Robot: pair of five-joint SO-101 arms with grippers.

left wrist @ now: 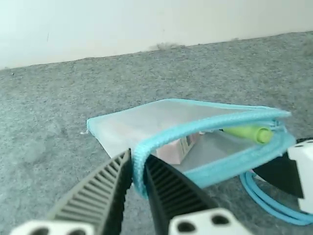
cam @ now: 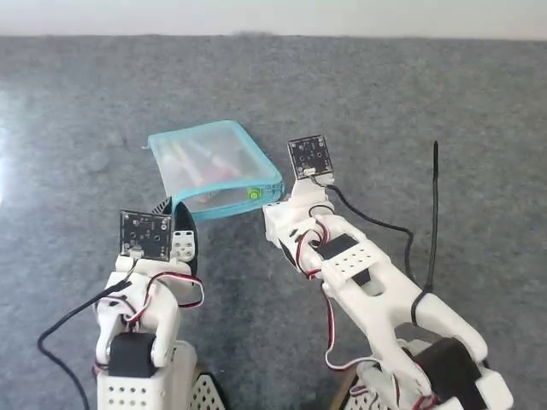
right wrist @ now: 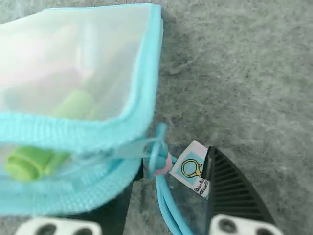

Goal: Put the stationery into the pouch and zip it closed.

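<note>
Left gripper: ribbed jaws clamped on the turquoise fabric rim of the translucent zip pouch, judged to anchor that end against the zipping pull; right gripper: jaws apart, straddling the turquoise zip-pull cord at the opposite end, not yet gripping; pouch mouth open, green marker inside; pouch lies on the grey felt table

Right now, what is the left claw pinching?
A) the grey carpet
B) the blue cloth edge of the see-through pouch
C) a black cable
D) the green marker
B: in the left wrist view the left claw is shut on the turquoise cloth rim of the see-through zip pouch, while the lime-green marker lies inside it.
</note>
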